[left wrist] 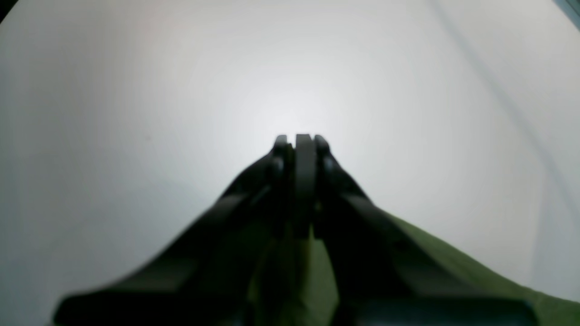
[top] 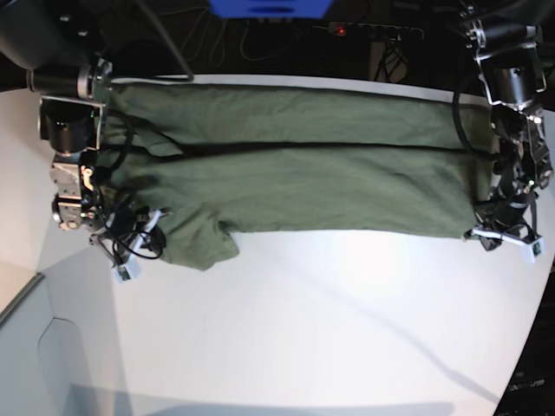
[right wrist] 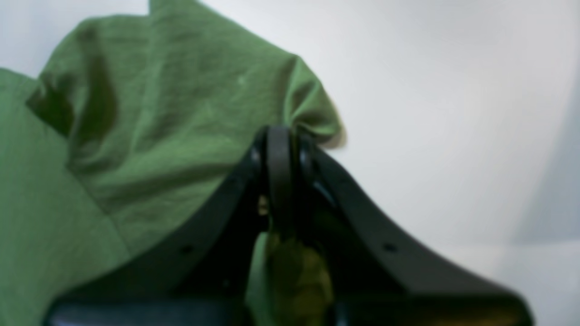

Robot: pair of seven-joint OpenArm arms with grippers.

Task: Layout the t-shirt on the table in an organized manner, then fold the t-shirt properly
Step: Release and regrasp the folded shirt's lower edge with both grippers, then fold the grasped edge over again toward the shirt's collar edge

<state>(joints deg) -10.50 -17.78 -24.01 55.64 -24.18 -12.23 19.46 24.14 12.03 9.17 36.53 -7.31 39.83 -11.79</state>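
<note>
The olive-green t-shirt [top: 295, 182] lies stretched in a long band across the far part of the white table [top: 329, 312], with a lengthwise crease and a sleeve lobe at its near left. At that left end my right gripper [top: 154, 227] is shut, pinching a bunched fold of the t-shirt [right wrist: 149, 117] at the right gripper's tips [right wrist: 281, 136]. My left gripper [top: 479, 217] sits at the shirt's right end. In the left wrist view the left gripper [left wrist: 302, 141] is shut, with the t-shirt's [left wrist: 476, 271] green fabric showing between and under its fingers.
A blue object [top: 269, 7], a power strip with a red light [top: 342, 30] and cables lie beyond the table's far edge. The table curves away at the right [top: 539, 329]. A lower grey surface [top: 35, 347] sits off the near left.
</note>
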